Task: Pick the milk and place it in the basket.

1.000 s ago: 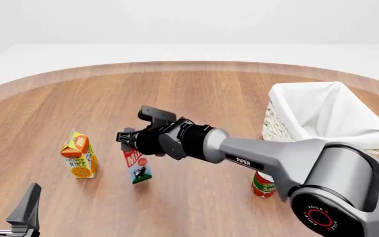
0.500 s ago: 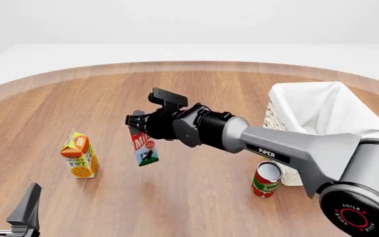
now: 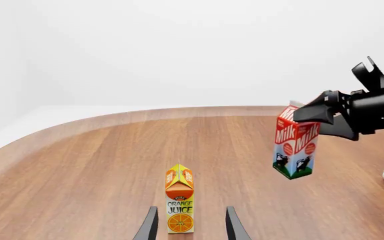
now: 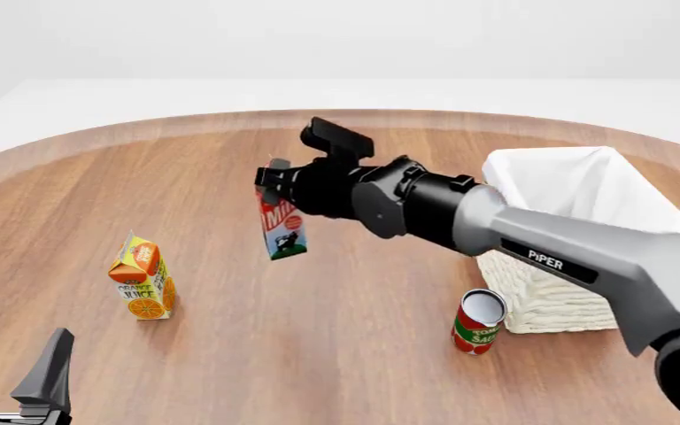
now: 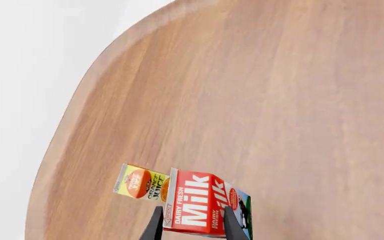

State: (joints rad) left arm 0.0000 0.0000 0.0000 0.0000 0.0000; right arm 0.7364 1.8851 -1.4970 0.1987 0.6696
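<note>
2 fingers of the right hand pinch the milk by its top, clear of the table; left hand spread.

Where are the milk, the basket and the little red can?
milk point(image 4: 282, 226): front view, on its red and white side.
basket point(image 4: 552, 297): front view, on its woven wall.
can point(image 4: 476, 326): front view, on its red label.
</note>
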